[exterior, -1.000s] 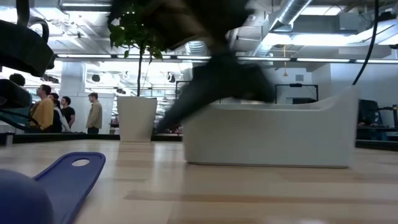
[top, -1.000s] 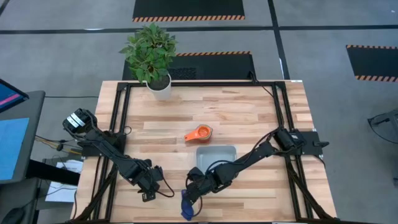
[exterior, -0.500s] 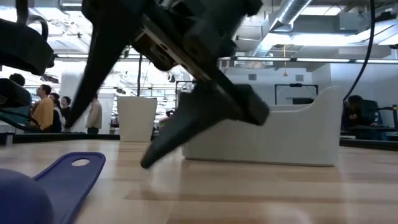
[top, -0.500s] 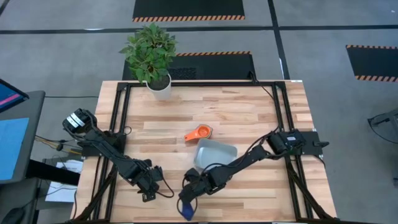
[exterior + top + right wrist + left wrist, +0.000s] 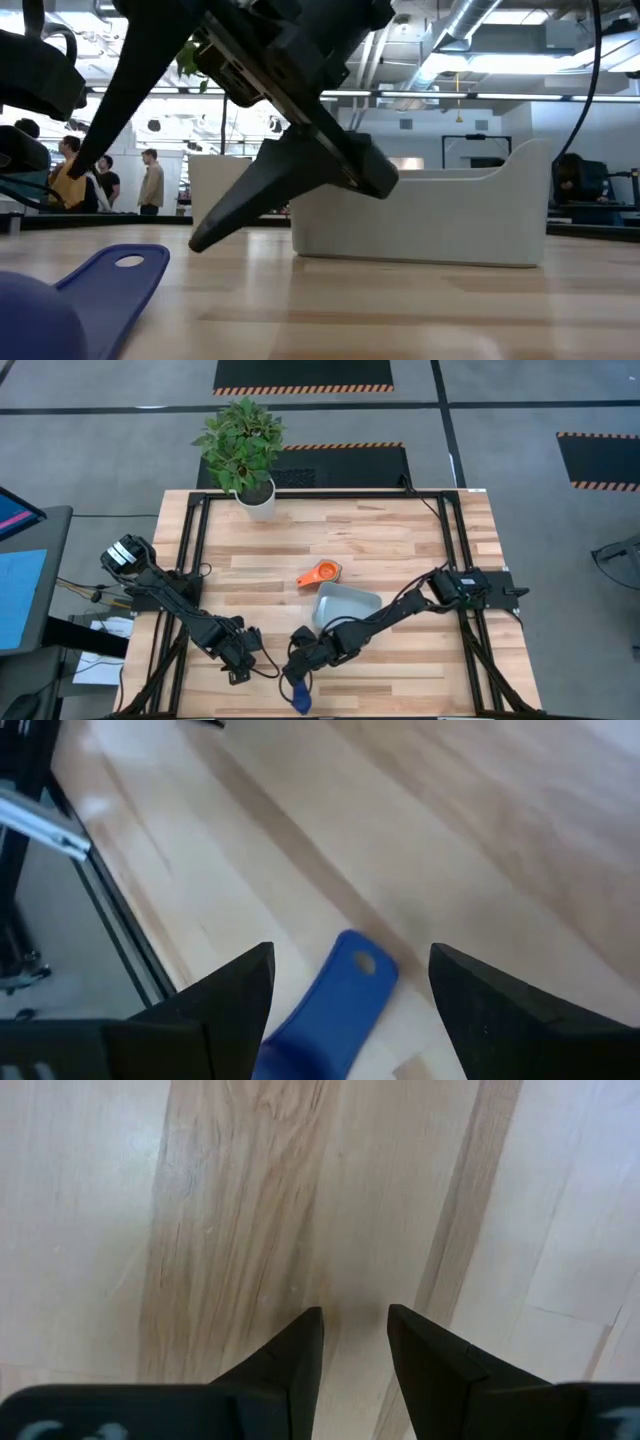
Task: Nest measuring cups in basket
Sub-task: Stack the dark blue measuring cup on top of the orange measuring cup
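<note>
From above, the right gripper [image 5: 293, 678] is hanging over the near edge of the bench [image 5: 400, 540], just beside the dark blue measuring cup [image 5: 300, 700], which is lying at that edge near its middle. The basket [image 5: 347, 606] is sitting a little behind the right arm, skewed against the bench's planks, and the orange measuring cup [image 5: 320, 573] is lying just beyond it, toward the middle of the bench. The left gripper [image 5: 240, 672] is waiting low near the near left corner. A potted plant [image 5: 243, 452] is standing at the far edge, toward the left corner.

At bench height, the dark blue measuring cup [image 5: 75, 300] is filling the near left foreground, its flat handle with a hole pointing away. One finger [image 5: 280, 190] of the right gripper is slanting down with its tip just above the wood, in front of the basket [image 5: 430, 215]. People are standing in the room behind.

In the left wrist view, the left gripper [image 5: 355, 1325] is showing its fingers partly spread over bare wood, pinching nothing.

In the right wrist view, the right gripper [image 5: 350, 965] is showing its fingers spread wide, with the dark blue measuring cup's handle [image 5: 335, 1000] lying between them, untouched.
</note>
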`<action>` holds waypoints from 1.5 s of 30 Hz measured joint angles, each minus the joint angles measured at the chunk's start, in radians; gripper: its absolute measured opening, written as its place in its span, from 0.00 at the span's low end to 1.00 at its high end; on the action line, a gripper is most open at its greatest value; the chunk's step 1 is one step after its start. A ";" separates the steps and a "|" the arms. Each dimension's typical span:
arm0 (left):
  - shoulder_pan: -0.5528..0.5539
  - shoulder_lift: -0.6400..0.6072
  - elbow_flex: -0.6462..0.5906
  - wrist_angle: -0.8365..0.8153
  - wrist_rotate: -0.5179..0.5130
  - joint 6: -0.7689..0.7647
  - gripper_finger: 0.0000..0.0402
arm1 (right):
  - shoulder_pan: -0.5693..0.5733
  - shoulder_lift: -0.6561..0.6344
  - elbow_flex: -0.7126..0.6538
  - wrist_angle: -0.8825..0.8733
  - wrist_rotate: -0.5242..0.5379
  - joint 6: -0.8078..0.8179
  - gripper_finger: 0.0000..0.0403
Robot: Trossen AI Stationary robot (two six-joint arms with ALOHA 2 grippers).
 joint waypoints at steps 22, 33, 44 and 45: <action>-0.001 0.001 0.003 0.156 0.028 0.114 0.28 | -0.013 0.095 0.069 0.082 -0.124 -0.067 0.72; -0.042 0.002 0.001 0.324 0.074 0.352 0.30 | -0.016 0.095 0.069 0.085 -0.156 -0.068 0.72; -0.008 0.155 0.006 0.550 0.134 0.266 0.44 | -0.017 0.096 0.068 0.102 -0.177 -0.120 0.72; -0.007 0.169 0.012 0.578 0.156 0.251 0.44 | -0.017 0.096 0.068 0.103 -0.177 -0.120 0.72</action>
